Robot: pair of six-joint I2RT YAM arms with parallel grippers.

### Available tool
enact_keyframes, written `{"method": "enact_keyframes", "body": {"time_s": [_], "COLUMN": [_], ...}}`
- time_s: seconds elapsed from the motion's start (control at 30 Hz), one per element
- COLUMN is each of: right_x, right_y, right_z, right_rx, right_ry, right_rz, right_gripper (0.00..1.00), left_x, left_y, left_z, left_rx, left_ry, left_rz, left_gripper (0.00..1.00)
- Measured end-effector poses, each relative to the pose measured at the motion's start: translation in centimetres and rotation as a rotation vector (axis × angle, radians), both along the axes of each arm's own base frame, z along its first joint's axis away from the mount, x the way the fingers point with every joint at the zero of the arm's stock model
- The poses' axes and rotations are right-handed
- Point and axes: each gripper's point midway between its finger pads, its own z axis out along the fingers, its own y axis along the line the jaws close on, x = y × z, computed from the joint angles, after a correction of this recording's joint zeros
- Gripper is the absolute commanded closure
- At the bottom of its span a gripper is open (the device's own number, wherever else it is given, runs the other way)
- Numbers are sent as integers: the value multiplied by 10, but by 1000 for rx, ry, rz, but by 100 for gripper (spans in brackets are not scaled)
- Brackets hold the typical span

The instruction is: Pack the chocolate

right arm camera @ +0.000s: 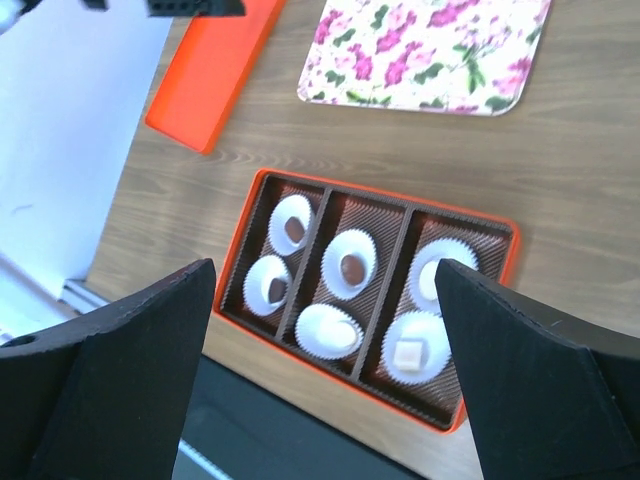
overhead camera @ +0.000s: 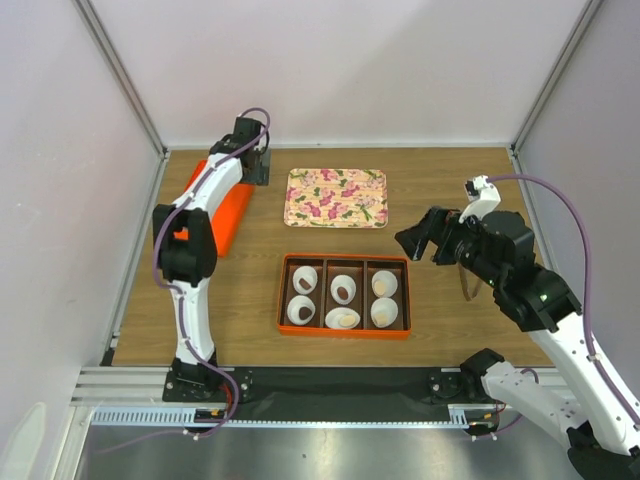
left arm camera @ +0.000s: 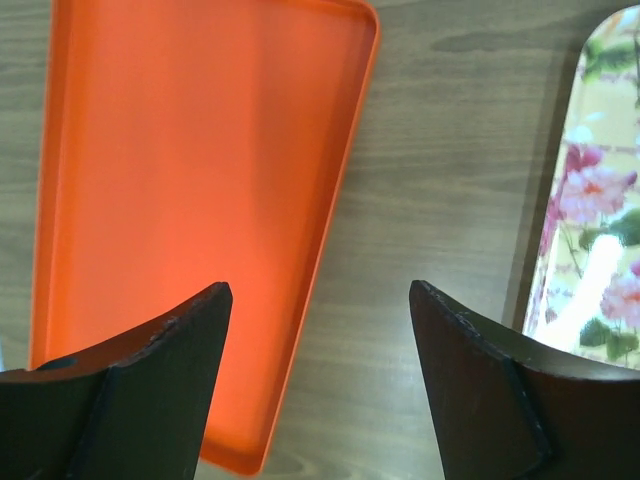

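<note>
Spread wide and gripping nothing, the right gripper (right arm camera: 322, 270) is hovering at three o'clock of the orange box (right arm camera: 480, 215), whose paper cups (right arm camera: 328, 332) are cradling the chocolate (right arm camera: 350, 270), while the left gripper (left arm camera: 320, 290), empty and a little less open, is hanging by the orange lid (left arm camera: 190, 180) at ten o'clock, probably to fetch it.

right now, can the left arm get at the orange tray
Probably yes. The left pincer hangs open over the orange tray, at its long edge beside the bare wood, and nothing lies between them.

Three dark-brown chocolates (overhead camera: 343, 291) sit in white cups (overhead camera: 304, 279) inside the box (overhead camera: 345, 331).
</note>
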Motion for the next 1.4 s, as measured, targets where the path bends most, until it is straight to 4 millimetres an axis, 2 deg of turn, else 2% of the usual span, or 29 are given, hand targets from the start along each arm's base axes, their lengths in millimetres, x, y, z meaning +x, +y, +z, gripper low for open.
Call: {"method": "enact_keyframes", "body": {"time_s": [0.13,0.2,0.47,0.57,0.67,0.77,0.87,0.9,0.97,1.0,1.1,1.27,1.4], "right_x": [-6,-6,17,24,28,26,18,16,12,12,12,22,28], "right_y": [2,-2,-34,-42,-44,-42,-38,-36,-32,-30,-22,-3,12], "right_z": [-4,-8,11,7,-10,-34,-49,-50,-47,-45,-42,-42,-54], "right_rx": [13,-24,-117,-131,-147,-148,-124,-110,-76,-60,-4,44,58], "right_ry": [35,60,-13,-19,3,38,69,74,68,64,48,57,85], "right_rz": [17,11,-124,-168,-191,-179,-154,-147,-130,-126,-107,-52,11], "right_gripper": [2,2,1,1,2,3,4,4,4,4,4,4,3], "left_x": [24,28,17,8,5,14,14,14,14,13,6,-20,-28], "left_y": [3,7,22,24,23,21,18,17,14,12,10,3,-6], "left_z": [-18,-24,-61,-82,-98,-97,-102,-103,-104,-104,-104,-97,-67], "left_rx": [-20,-19,3,7,-7,-24,-47,-54,-70,-77,-88,-134,-189], "left_ry": [24,34,127,170,198,163,162,161,158,157,171,234,218], "left_rz": [-12,-9,16,16,10,7,-2,-5,-9,-12,-25,-32,-41], "left_gripper": [22,22,25,25,29,36,54,63,74,84,99,100,100]}}
